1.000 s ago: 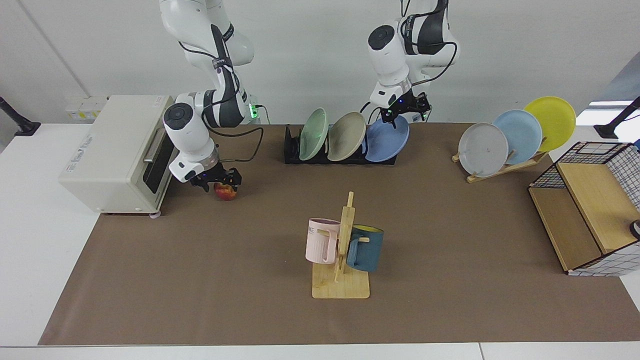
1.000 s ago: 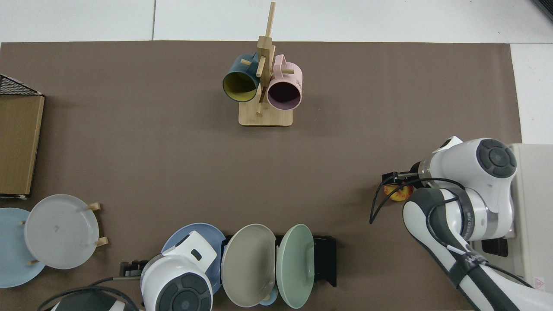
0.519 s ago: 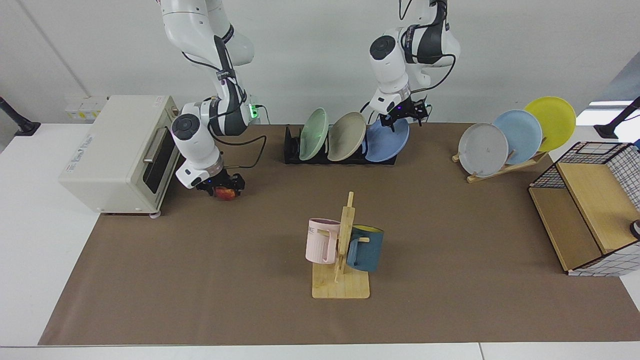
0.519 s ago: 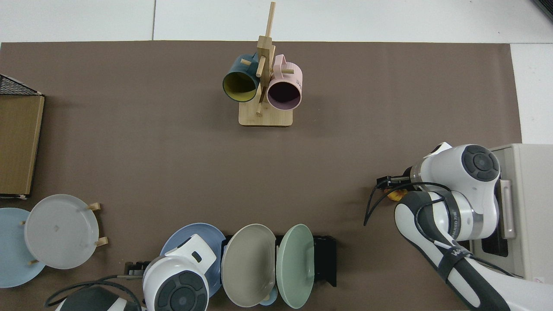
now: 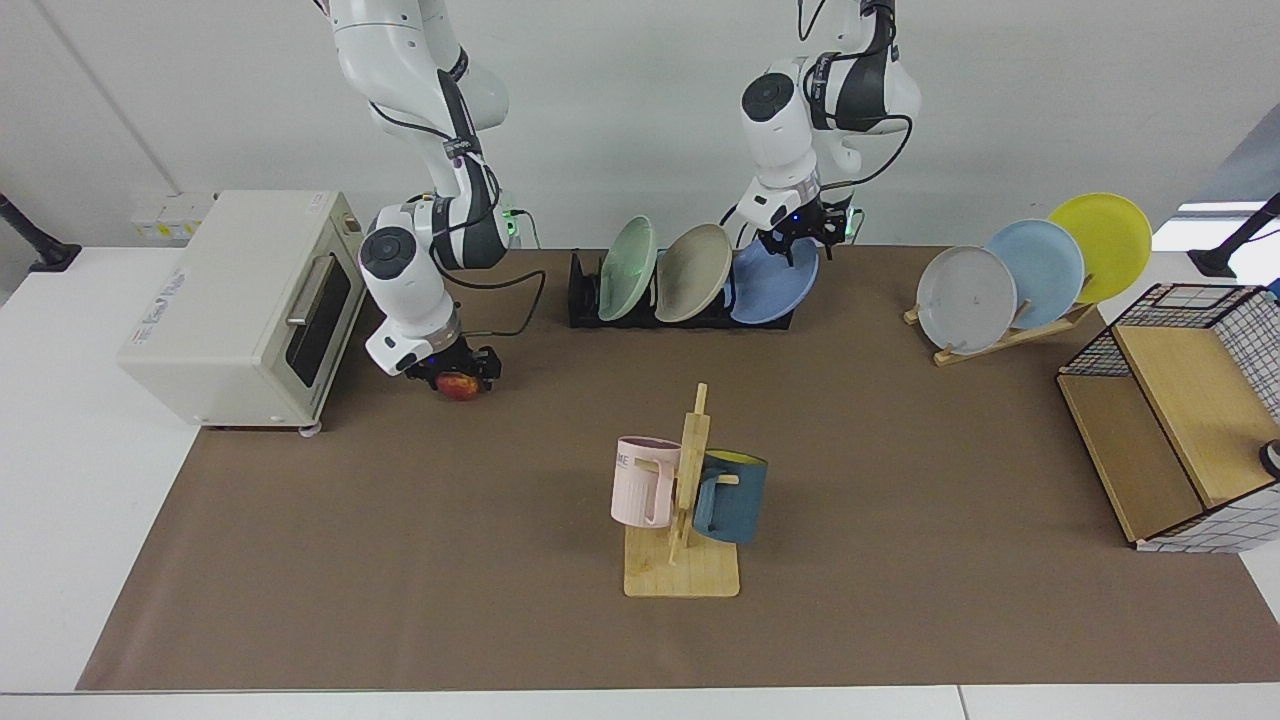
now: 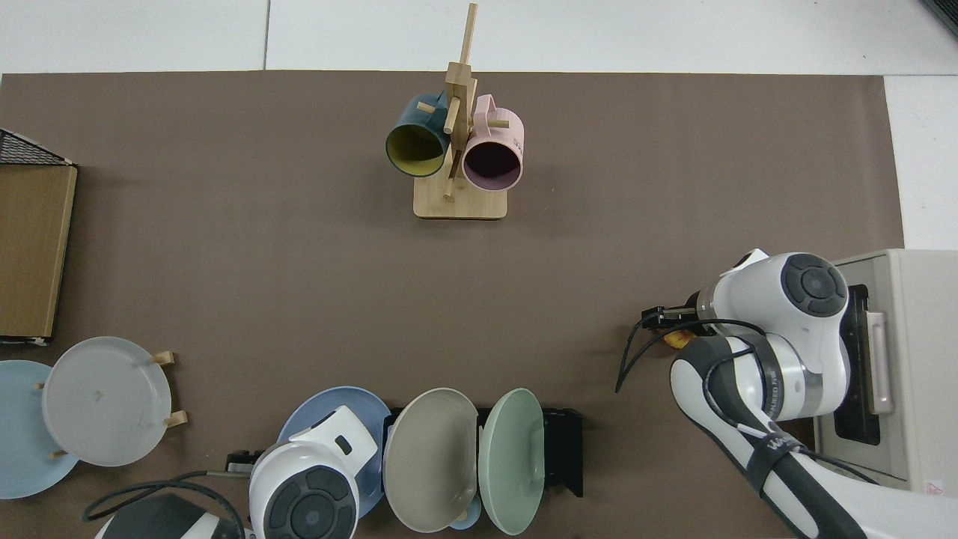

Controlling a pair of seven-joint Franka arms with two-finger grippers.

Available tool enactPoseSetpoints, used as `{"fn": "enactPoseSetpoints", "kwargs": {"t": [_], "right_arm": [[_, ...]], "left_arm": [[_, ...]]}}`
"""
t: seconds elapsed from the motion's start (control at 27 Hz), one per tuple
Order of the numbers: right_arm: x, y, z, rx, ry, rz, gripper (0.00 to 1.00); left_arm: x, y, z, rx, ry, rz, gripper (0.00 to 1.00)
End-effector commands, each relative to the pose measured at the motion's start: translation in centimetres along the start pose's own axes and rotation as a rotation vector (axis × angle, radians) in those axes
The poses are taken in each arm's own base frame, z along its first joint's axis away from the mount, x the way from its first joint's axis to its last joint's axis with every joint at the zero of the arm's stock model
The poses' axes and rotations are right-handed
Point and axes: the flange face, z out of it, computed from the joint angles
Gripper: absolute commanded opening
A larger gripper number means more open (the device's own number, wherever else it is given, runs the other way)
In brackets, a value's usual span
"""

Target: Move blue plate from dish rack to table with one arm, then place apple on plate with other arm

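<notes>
Right gripper sits low over the brown mat of the white table, just beside the cream toaster oven, w/ its black fingers still open round the small red-and-yellow apple — apple's at or barely above the mat; can't tell which. In top view only a sliver of that apple shows under the arm.

Left gripper is at the top rim of the round periwinkle-blue plate — fingers partly open; whether they're closing can't be told. Plate stands tilted at the end of the low black slotted dish rack, next to the beige plate and the pale green plate.
</notes>
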Motion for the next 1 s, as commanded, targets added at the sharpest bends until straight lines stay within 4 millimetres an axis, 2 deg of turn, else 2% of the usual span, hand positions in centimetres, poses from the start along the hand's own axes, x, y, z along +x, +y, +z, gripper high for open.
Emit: {"fn": "enactPoseSetpoints", "kwargs": {"t": [0.0, 0.04, 0.07, 0.15, 0.22, 0.44, 0.59, 0.74, 0.96], "right_arm": [[-0.4, 0.2, 0.0, -0.013, -0.001, 0.006, 0.59], [-0.4, 0.3, 0.0, -0.014, -0.009, 0.005, 0.46], [-0.4, 0.2, 0.0, -0.014, -0.015, -0.003, 0.33], [-0.2, 0.0, -0.5, -0.014, -0.017, -0.02, 0.15], [0.3, -0.2, -1.5, -0.013, -0.015, -0.023, 0.05], [2.1, -0.2, -6.1, -0.011, -0.017, -0.02, 0.0], [3.0, 0.3, -8.5, -0.006, 0.006, 0.002, 0.0], [3.7, 1.3, -10.7, 0.0, 0.023, 0.023, 0.0], [4.8, 2.2, -15.5, 0.002, 0.028, 0.036, 0.0]], "left_arm": [[0.0, 0.0, 0.6, -0.024, 0.008, 0.011, 0.34], [0.0, 0.0, 0.5, -0.025, 0.011, 0.011, 0.21], [0.0, 0.1, 0.5, -0.026, 0.014, 0.011, 0.03], [0.3, 0.2, 0.6, -0.031, 0.014, 0.033, 0.0], [0.5, 0.2, 0.6, -0.023, 0.019, 0.036, 0.0], [0.7, 0.8, -1.5, 0.089, 0.087, 0.014, 0.0], [-0.5, 2.5, -3.1, 0.167, 0.07, 0.016, 0.0], [-1.0, 2.5, -5.1, 0.193, 0.046, 0.001, 0.0], [-1.6, 2.8, -8.0, 0.23, 0.034, -0.009, 0.0]]}}
